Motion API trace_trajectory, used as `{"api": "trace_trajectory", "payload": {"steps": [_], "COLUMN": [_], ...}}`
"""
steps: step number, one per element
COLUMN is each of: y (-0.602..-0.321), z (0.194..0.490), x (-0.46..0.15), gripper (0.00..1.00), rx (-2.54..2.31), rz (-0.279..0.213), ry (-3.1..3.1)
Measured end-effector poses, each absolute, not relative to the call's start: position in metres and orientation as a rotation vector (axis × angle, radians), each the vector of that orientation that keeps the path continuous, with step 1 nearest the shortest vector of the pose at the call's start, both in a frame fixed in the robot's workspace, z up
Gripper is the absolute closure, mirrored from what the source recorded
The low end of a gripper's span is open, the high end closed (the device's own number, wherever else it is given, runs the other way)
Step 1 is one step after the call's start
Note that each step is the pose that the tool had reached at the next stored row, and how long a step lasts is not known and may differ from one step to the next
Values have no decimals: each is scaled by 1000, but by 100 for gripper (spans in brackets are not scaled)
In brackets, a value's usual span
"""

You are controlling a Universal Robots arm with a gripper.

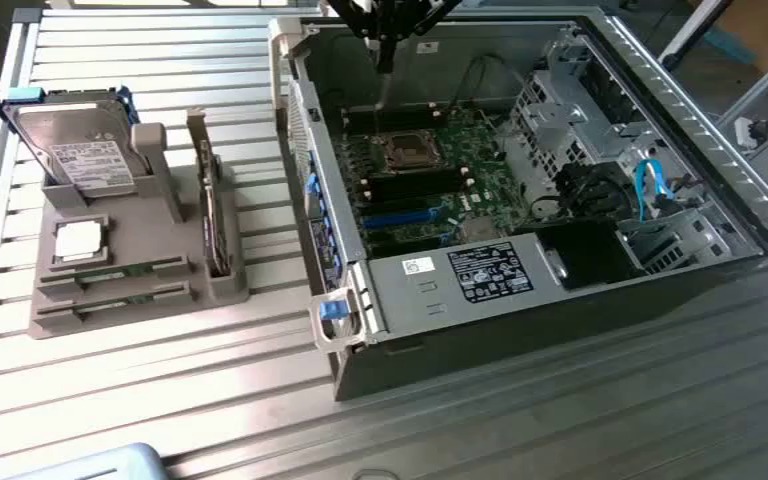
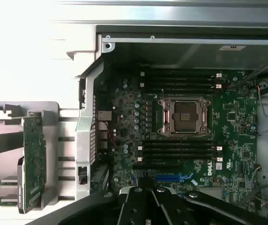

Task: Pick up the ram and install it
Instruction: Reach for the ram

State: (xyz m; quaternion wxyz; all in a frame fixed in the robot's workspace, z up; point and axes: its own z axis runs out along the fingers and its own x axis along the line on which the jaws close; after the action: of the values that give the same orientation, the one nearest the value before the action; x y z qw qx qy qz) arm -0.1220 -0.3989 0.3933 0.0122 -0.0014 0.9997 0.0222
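Pressed together with nothing between them, the black metal jaws of the gripper (image 1: 386,62) (image 2: 149,191) hang over the open grey sheet-metal computer case (image 1: 704,140), above its green motherboard (image 1: 478,190) (image 2: 237,122) with the square, metal-framed processor socket (image 1: 407,150) (image 2: 184,116) and rows of long black memory slots (image 2: 178,150). Well apart, to the exterior view's left of the case, the ram (image 1: 115,272), a long thin green circuit-board stick, stands on its long edge in a slot of the grey moulded holder (image 1: 137,318) on the ribbed metal table (image 1: 558,420), a second like it just beside; a silvery hard drive (image 1: 84,150) stands upright there
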Motion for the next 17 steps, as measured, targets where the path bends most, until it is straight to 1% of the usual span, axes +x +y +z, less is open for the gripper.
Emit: {"api": "trace_trajectory", "payload": {"steps": [7,17], "y": [-399,-399], "z": [393,393], "x": [-130,-192], "gripper": [89,89], "rx": [-4,-5], "rz": [69,70], "ry": [3116,3115]}}
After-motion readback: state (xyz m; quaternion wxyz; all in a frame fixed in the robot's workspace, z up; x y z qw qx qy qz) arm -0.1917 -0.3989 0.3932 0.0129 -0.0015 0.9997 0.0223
